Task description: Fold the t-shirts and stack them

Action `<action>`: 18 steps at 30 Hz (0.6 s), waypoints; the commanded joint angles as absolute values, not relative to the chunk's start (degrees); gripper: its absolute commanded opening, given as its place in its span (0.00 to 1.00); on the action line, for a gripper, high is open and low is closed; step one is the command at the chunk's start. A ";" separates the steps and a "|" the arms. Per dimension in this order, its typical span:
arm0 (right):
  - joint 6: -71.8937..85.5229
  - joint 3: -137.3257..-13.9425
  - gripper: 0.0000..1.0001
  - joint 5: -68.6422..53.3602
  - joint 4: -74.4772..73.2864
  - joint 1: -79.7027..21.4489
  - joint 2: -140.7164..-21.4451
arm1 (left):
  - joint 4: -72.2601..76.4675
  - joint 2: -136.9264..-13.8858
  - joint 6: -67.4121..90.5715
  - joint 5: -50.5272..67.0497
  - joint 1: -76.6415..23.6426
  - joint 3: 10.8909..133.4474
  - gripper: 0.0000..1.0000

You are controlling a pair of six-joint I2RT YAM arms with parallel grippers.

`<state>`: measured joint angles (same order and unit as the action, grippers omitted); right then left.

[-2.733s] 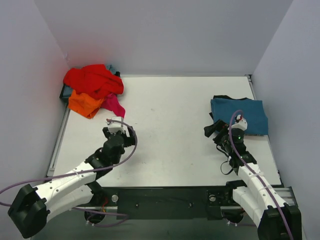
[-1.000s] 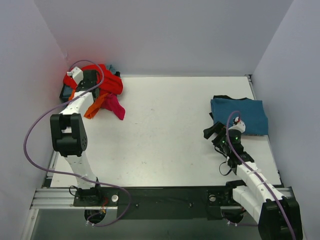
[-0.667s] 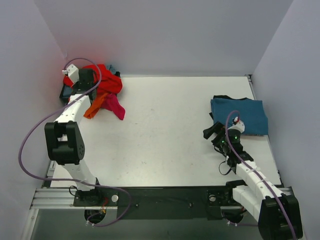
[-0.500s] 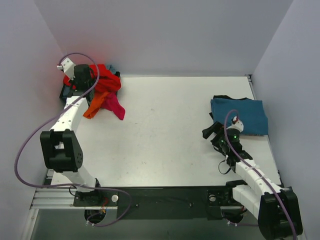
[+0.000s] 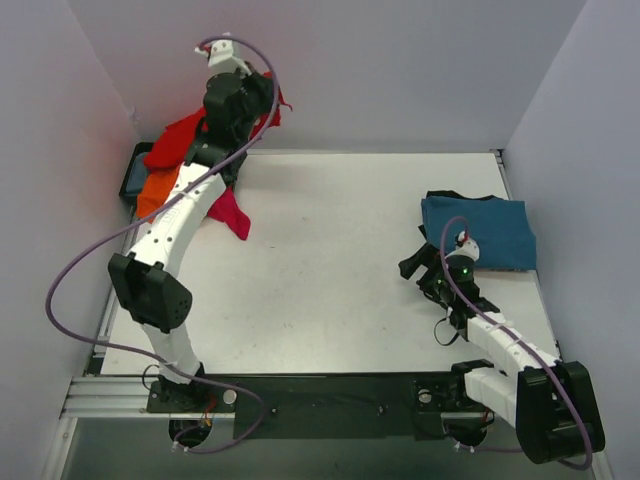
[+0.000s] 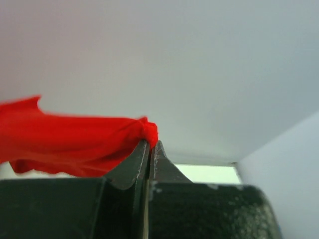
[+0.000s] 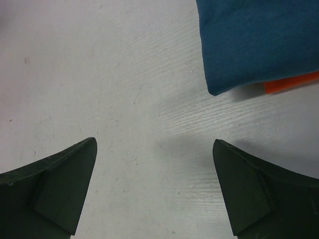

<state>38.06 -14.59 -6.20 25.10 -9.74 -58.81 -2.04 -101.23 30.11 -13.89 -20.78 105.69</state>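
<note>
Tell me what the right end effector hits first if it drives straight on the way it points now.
Probably the bare table: the open right end effector points down at it with nothing between. The teal t-shirt sits off to the side, likely out of that line, though depth is unclear.

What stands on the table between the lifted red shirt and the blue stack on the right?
Nothing visible: the table between them is bare. The left tool grips the red shirt high at the back left; the open right tool hovers by the blue stack, at its near left corner.
</note>
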 commanded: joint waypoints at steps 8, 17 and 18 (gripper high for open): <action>36.65 -16.08 0.95 -6.06 24.79 -10.37 -52.74 | -16.54 -101.48 26.08 -6.50 -30.06 151.65 0.00; 38.06 -15.03 0.95 -6.77 23.64 -10.63 -49.39 | -4.32 -65.06 43.41 -8.00 -19.51 78.75 0.00; 38.32 -15.12 0.95 -6.94 23.64 -10.63 -49.74 | -4.48 -62.69 43.50 -8.61 -19.25 75.18 0.00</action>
